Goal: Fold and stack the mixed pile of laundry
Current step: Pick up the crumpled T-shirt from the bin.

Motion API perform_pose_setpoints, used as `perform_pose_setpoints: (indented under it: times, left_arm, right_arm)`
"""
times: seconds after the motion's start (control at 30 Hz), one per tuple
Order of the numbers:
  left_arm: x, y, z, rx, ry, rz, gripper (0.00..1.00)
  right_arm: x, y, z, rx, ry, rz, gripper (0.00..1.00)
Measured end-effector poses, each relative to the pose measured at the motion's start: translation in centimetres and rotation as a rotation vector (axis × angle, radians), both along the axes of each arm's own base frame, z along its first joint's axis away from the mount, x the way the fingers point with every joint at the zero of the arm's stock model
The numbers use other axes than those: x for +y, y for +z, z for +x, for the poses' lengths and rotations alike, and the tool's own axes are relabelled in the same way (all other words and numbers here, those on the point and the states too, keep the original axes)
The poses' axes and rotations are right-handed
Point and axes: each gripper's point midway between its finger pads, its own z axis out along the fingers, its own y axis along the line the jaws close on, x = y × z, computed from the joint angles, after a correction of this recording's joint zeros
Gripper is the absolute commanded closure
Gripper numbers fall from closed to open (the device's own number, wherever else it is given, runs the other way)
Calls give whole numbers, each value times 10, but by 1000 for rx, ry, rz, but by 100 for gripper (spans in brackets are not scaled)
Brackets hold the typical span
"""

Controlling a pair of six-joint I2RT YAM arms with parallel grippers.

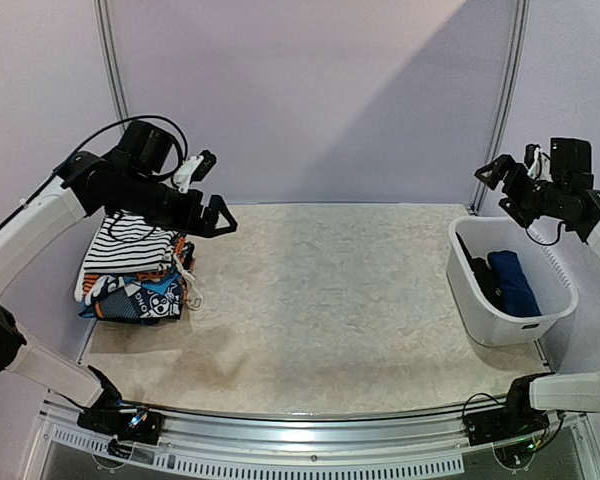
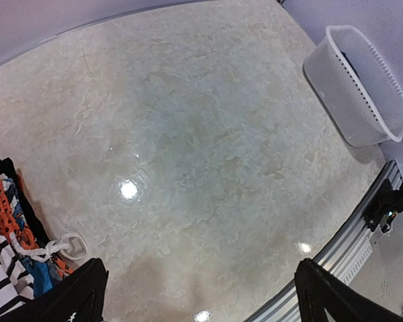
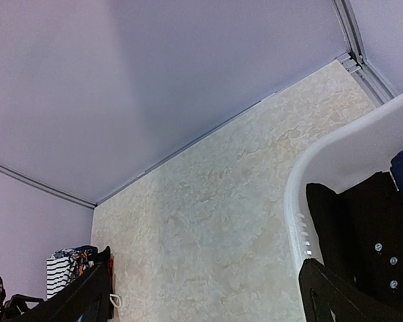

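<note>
The laundry is in two places. A folded stack sits at the table's left edge, with a black-and-white striped garment (image 1: pixel 130 240) on top of a blue cartoon-print one (image 1: pixel 135 295). The stack (image 2: pixel 7 228) also shows at the left edge of the left wrist view, and the same stack (image 3: pixel 66 268) appears far off in the right wrist view. A navy garment (image 1: pixel 513 283) and a black garment (image 1: pixel 478 272) lie in the white tub (image 1: pixel 500 330). My left gripper (image 1: pixel 214 190) hovers open just right of the stack, holding nothing. My right gripper (image 1: pixel 502 188) hangs open above the tub's far end, also holding nothing.
A white drawstring loop (image 2: pixel 68 247) trails from the stack onto the beige tabletop (image 1: pixel 320 290). The tub (image 2: pixel 363 87) stands at the right edge, its rim (image 3: pixel 336 154) close below my right fingers. A metal rail (image 1: pixel 300 445) runs along the near edge. Lilac walls enclose the back.
</note>
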Motion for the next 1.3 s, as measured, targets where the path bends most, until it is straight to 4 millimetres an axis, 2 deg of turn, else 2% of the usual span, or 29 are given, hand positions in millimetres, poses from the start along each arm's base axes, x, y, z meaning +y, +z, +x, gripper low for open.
perform_pose_setpoints:
  times: [0.17, 0.33, 0.47, 0.6, 0.7, 0.93, 1.13, 1.3]
  left_arm:
    - [-19, 1, 3, 1, -45, 1, 0]
    - [-35, -4, 11, 10, -75, 11, 0]
    - [-47, -9, 17, 17, -98, 20, 0]
    - [-54, -6, 23, 7, -109, 21, 0]
    - [-57, -3, 25, -3, -115, 23, 0]
    - [-56, -4, 26, -10, -110, 39, 0]
    - [-56, -9, 28, -7, -102, 55, 0]
    - [-58, -25, 34, 22, -99, 85, 0]
  right_arm:
    - [-10, -9, -1, 38, -59, -12, 1]
    - [-28, -31, 1, 154, -158, -55, 1]
    - [-48, -49, 5, 265, -258, -117, 1]
    - [-82, -68, 3, 394, -394, -174, 1]
    - [-102, -88, 4, 490, -467, -183, 1]
    - [-142, -156, 0, 750, -592, -110, 3]
    - [-151, -194, 1, 872, -641, -40, 11]
    - [-150, -213, -1, 922, -661, -10, 22]
